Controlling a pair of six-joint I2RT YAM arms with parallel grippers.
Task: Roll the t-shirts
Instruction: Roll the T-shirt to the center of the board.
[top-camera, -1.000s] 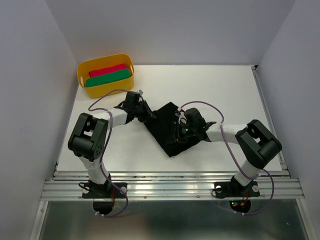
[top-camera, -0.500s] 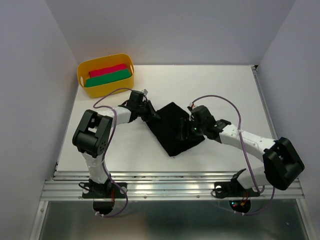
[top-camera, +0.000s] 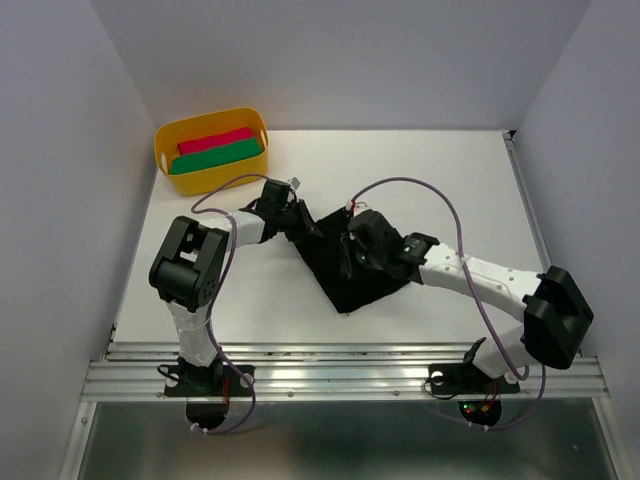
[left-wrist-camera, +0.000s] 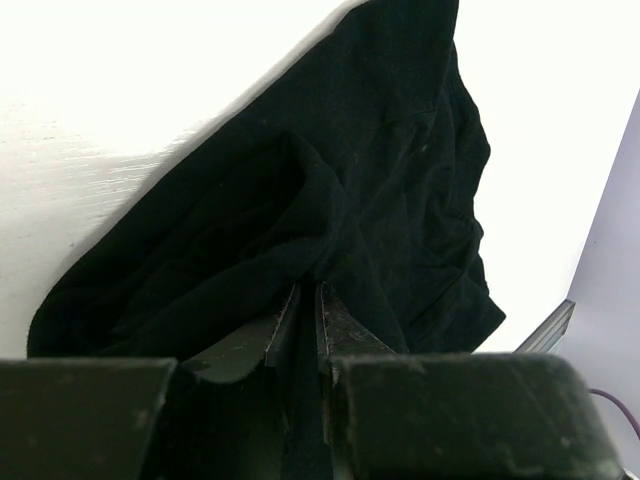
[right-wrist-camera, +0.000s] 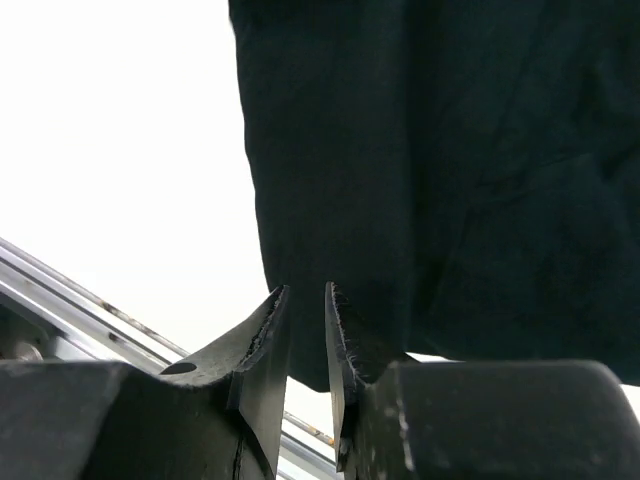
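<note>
The black t-shirt (top-camera: 345, 282) lies folded into a diamond-shaped pad mid-table. My left gripper (top-camera: 300, 226) sits at its upper-left edge. In the left wrist view that gripper (left-wrist-camera: 307, 287) is shut, pinching a raised fold of the t-shirt (left-wrist-camera: 390, 170), which spreads away beyond the tips. My right gripper (top-camera: 355, 246) rests over the pad's middle, reaching in from the right. In the right wrist view its jaws (right-wrist-camera: 307, 288) are drawn to a narrow slit, with the t-shirt (right-wrist-camera: 430, 150) at the tips. The shirt's near corner hangs just behind them.
A yellow tub (top-camera: 163, 150) stands at the back left, holding a red roll (top-camera: 215, 139) and a green roll (top-camera: 215, 156). A metal rail (top-camera: 340, 355) runs along the table's near edge. Grey walls close in the left, right and back sides.
My right gripper rose higher over the shirt and closed further; its elbow swung out to the right. The left gripper edged slightly right, still pinching the cloth.
</note>
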